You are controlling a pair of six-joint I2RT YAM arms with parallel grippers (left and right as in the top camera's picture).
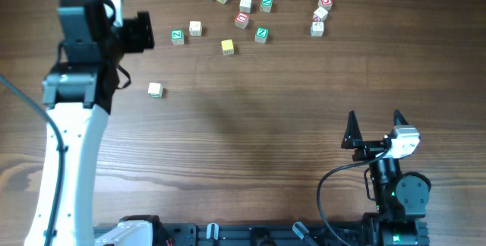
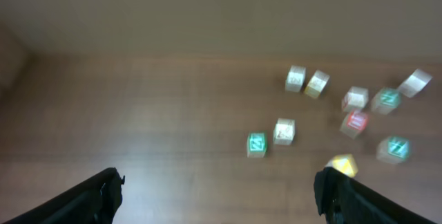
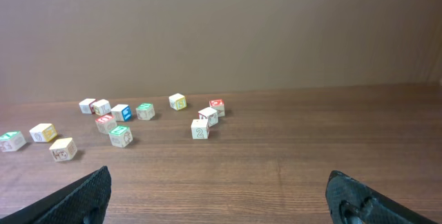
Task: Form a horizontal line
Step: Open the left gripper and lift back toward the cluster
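- While no row is formed yet, you see the cubes (image 1: pixel 245 4) scattered along the far side of the table (image 1: pixel 250 140), with a lone cube (image 1: pixel 155 89) nearer the left gripper (image 2: pixel 219 186).
- Fingers of the left gripper and the right gripper (image 3: pixel 217 182) stand wide apart, empty.
- Expect light, stiff, easily tipped wood; pinch opposite flat faces.
- A numbered cube (image 3: pixel 199 131) reads "2"; a green-lettered cube (image 1: pixel 261 34) seems to show Z.

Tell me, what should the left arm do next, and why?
Probably move the left gripper forward and down onto the green-letter cube. Its jaws are open and empty. In the left wrist view that cube lies nearest ahead, beside a whitish cube. The cubes lie scattered, with no row formed yet.
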